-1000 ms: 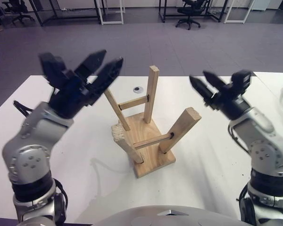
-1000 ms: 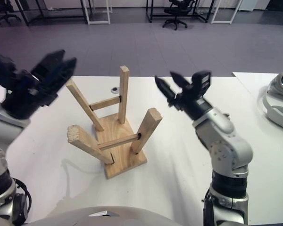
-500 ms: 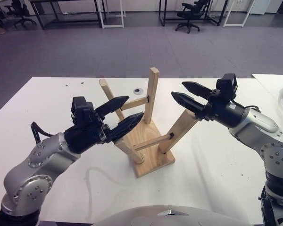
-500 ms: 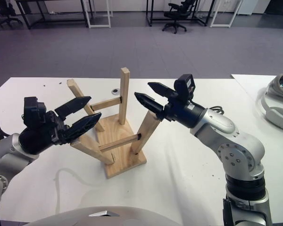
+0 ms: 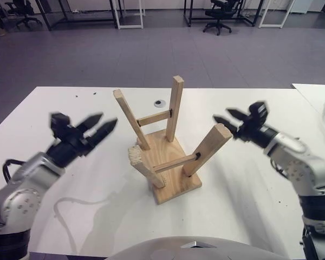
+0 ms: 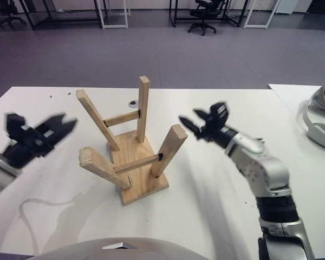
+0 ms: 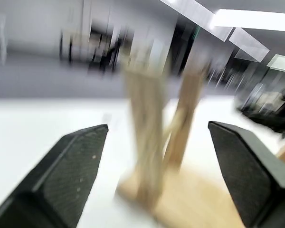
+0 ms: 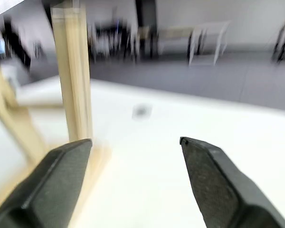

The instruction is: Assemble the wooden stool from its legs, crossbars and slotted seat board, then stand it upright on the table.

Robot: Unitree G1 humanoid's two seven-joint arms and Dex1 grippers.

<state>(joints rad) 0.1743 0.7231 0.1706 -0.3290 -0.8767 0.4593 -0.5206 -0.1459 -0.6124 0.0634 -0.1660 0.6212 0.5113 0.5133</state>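
The wooden stool stands upside down on the white table, seat board flat on the surface and its legs pointing up, joined by crossbars. My left gripper hovers open to the stool's left, a short gap from the legs, holding nothing. My right gripper is open just right of the nearest leg top, apart from it. In the left wrist view the blurred legs rise between my fingers. The right wrist view has one leg beside my open fingers.
A small round hole cover lies on the table behind the stool. A white headset-like object rests on a neighbouring table at the right. Office chairs and metal frames stand on the floor beyond.
Both grippers have come down beside the stool: the left moved outward to the left, the right stayed to the right of the leg. The stool has stayed in place.
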